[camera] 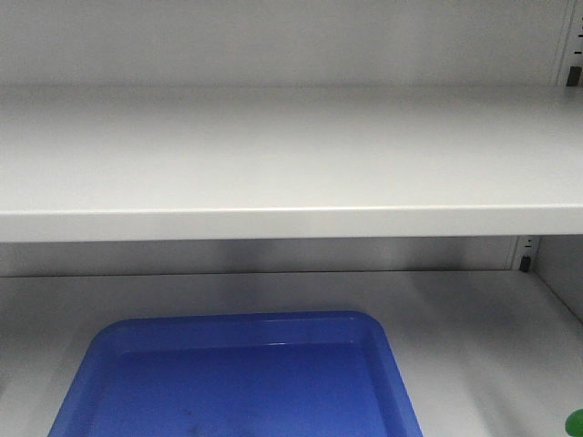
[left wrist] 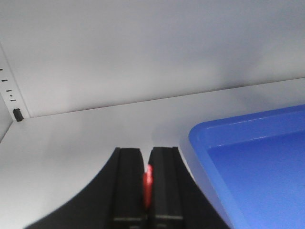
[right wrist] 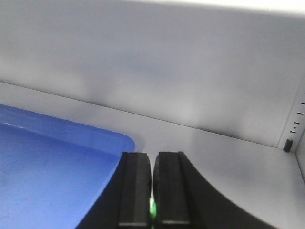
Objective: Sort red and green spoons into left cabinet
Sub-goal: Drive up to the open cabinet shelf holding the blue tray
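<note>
Crowding cabinet shelf (camera: 478, 332) (lower): blue tray (camera: 246, 387).

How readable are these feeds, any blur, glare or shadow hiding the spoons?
Front view: evenly lit, fairly sharp; dark shadow band under the upper shelf, faint glare line on the tray. Left wrist: soft focus, left gripper blurred, red spoon an overexposed sliver between its fingers. Right wrist: same softness; green spoon a glowing speck in the right gripper.
</note>
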### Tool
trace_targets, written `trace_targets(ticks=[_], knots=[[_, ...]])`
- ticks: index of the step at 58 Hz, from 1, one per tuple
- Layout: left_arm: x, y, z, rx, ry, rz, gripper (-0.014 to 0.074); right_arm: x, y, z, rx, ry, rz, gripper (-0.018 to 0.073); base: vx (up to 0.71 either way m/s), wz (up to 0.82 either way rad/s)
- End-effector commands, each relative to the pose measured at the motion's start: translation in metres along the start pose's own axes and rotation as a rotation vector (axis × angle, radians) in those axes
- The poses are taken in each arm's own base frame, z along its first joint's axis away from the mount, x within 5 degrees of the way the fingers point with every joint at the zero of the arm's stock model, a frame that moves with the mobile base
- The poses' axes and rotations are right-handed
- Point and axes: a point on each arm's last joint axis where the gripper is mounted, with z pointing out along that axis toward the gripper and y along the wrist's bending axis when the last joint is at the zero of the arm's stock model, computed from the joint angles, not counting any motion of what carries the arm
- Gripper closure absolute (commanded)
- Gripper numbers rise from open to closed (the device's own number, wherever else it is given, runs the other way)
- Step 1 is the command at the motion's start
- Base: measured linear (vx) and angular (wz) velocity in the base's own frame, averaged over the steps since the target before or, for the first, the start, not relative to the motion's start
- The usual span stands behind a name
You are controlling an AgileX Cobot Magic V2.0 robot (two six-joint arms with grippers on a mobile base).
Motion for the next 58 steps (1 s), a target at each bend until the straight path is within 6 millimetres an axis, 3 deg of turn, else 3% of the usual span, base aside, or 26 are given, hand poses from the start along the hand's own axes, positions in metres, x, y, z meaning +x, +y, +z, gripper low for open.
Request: trace_targets(ticks=[1,50,58], knots=[[-0.016,0.0016,-0.0025,-0.02,-0.099,-0.014,0.06,-0.0126,-0.0045,-0.0027,0.047,-0.07,0.012,0.0564,0.0,0.01],[-0.0183,0.0026,-0.0028,-0.03,-0.124,-0.018,0.06,-0.0132,-0.0041,-0.0027,0.042,-0.077,0.035,0.0564,0.0,0.0],[-0.0169,0.0022,-0.0015,-0.023,-0.109,-0.058,0.06,-0.0073,-0.003,-0.0002,0.026,-0.068,0.112,0.0564,0.0,0.0]])
